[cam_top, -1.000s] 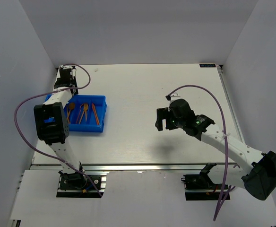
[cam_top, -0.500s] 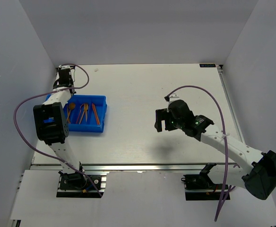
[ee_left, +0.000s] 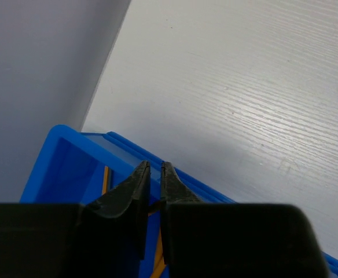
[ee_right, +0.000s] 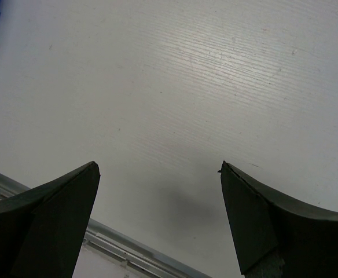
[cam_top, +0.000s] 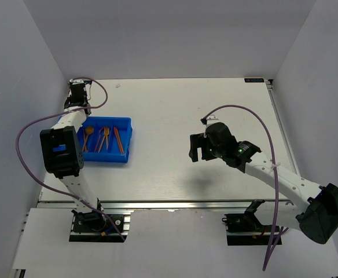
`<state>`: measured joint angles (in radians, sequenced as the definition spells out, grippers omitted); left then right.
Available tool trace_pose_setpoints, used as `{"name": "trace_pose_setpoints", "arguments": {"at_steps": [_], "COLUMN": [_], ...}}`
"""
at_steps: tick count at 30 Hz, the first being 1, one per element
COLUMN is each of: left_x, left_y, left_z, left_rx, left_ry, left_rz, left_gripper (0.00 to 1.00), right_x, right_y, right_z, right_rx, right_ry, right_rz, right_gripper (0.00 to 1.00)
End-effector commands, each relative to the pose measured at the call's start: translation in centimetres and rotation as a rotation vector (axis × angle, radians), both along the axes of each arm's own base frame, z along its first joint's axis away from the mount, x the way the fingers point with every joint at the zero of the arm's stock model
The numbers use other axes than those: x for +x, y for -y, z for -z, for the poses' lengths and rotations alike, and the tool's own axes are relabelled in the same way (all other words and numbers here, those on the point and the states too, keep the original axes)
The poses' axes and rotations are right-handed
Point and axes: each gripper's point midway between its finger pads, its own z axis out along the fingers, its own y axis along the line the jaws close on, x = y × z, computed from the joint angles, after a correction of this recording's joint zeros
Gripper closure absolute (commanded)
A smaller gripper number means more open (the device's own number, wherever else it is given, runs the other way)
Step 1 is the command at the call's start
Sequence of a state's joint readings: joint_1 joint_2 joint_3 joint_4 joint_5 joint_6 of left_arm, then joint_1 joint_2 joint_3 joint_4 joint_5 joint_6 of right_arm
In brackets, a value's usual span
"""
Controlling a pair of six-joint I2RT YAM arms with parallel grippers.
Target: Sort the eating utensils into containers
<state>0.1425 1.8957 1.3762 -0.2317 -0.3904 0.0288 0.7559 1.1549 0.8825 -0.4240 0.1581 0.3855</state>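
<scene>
White table (cam_top: 180, 116), grey walls on three sides. The blue bin (cam_top: 127, 145) sat at the table's left side, by your left arm. Orange utensils (cam_top: 103, 138) lay lengthwise in its side-by-side compartments (a spoon among them; the rest too small to name). Your left gripper (ee_left: 155, 168) hung over the bin's far rim with its jaws nearly together. Whether it pinched anything, you could not tell. Your right gripper (ee_right: 157, 168) hovered spread wide and empty above the table, well apart from the bin.
</scene>
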Motion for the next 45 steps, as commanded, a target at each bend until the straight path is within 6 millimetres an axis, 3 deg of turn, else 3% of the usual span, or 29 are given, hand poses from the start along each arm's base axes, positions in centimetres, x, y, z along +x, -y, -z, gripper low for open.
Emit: {"name": "trace_pose_setpoints", "arguments": {"at_steps": [1,7,13,17,26,33,40,45], "left_x": [0.3,-1.0,-2.6,-3.0,-4.8,-6.3,-7.3,-8.7], "left_y": [-0.9,-1.9,-2.4,-2.8,-2.8,-3.5,-3.1,-3.1], "left_z": [-6.0,-7.8,-7.1,-7.7,-10.7,-9.6,-10.4,-7.6], "left_rx": [0.043,0.099,0.139,0.153,0.241,0.313,0.35,0.34], "left_ry": [0.129,0.128,0.063,0.04,0.029,-0.061,-0.09,-0.17], "left_rz": [-0.05,-0.099,-0.117,-0.14,-0.15,-0.166,-0.17,-0.172], "left_gripper": [0.97,0.98,1.0,1.0,1.0,1.0,1.0,1.0], "right_x": [0.5,0.5,0.5,0.4,0.3,0.2,-0.1,-0.3], "right_y": [-0.4,-0.5,-0.7,-0.8,-0.3,-0.4,0.1,0.2], "right_z": [-0.7,-0.7,-0.8,-0.7,-0.3,-0.3,0.2,0.4], "right_rx": [0.014,0.015,0.027,0.034,0.023,0.03,0.02,0.022], "right_ry": [0.031,0.037,0.04,0.04,0.054,0.059,0.065,0.071], "right_rz": [0.002,-0.005,-0.015,-0.022,-0.019,-0.027,-0.026,-0.037], "right_gripper": [0.11,0.11,0.11,0.11,0.11,0.11,0.11,0.11]}}
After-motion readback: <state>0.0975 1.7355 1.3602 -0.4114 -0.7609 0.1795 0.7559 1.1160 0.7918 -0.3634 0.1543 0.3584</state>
